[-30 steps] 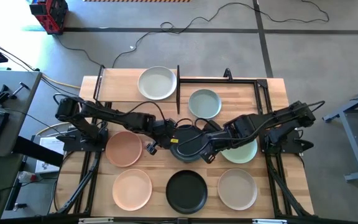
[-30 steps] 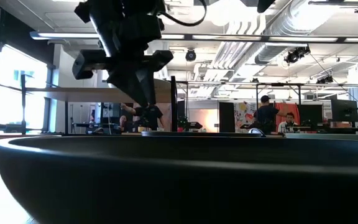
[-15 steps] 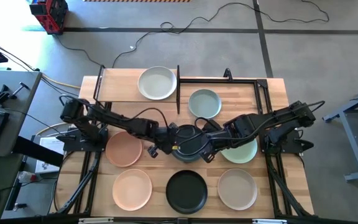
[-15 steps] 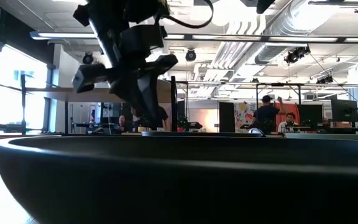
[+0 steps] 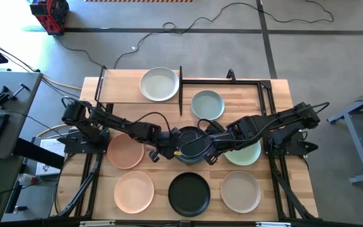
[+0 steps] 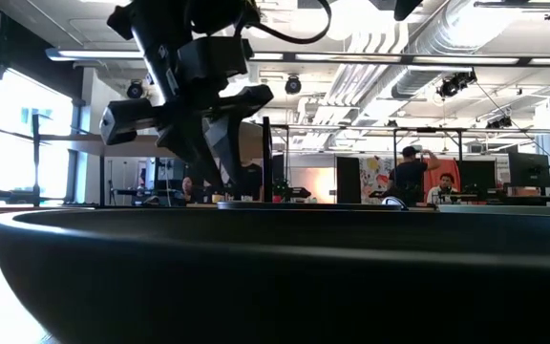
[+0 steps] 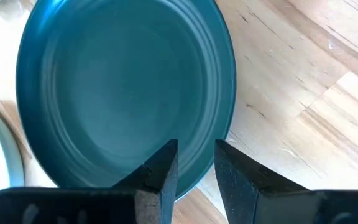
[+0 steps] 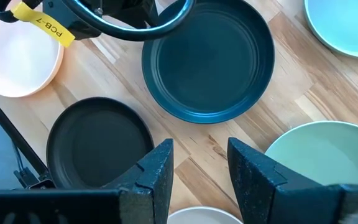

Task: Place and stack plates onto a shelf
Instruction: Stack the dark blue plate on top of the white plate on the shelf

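Observation:
A dark teal plate (image 5: 191,151) sits flat on the wooden tabletop at its middle. My left gripper (image 5: 171,147) is at the plate's left rim and is open by a narrow gap. In the left wrist view (image 7: 196,165) one finger stands over the plate's inside (image 7: 123,81) and the other outside the rim. My right gripper (image 5: 211,155) hovers open at the plate's right side, with the plate (image 8: 210,59) ahead of its fingers. A white plate (image 5: 159,84) rests on the light-wood shelf (image 5: 121,87), at its right end.
More plates lie on the table: pale blue-grey (image 5: 207,105), pale green (image 5: 247,154), peach (image 5: 125,151), pink (image 5: 134,191), black (image 5: 190,192) and beige (image 5: 241,191). The black plate's rim (image 6: 275,277) fills the front of the low view. The shelf's left half is bare.
My left gripper has moved down, closing in on the dark teal plate's left rim, and has turned somewhat about its wrist. The plates and my right arm have stayed where they were.

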